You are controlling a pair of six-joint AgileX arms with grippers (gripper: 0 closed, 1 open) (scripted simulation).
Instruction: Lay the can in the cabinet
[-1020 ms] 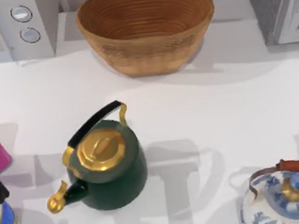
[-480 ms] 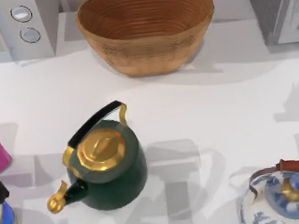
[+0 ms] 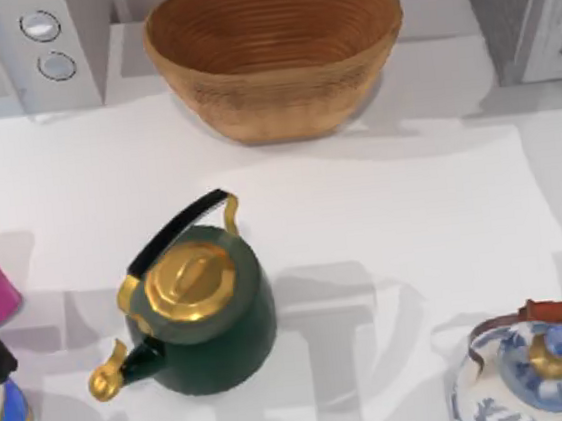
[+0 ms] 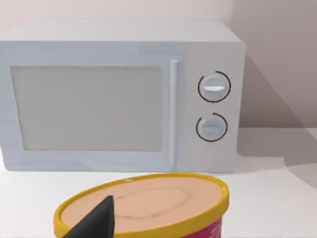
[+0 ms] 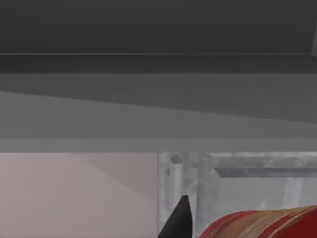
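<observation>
Can [image 5: 257, 225] near cabinet [image 5: 237, 188] (basket [image 3: 274, 50] beside).

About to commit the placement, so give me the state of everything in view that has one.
can: held in the right tool, by the cabinet, not yet inside
cabinet: door position unclear
microwave: door shut
green kettle: upright, lid on
blue-white kettle: upright, lid on
basket: upright, empty
tub: upright, top sealed
left tool: parked above the tub
</observation>
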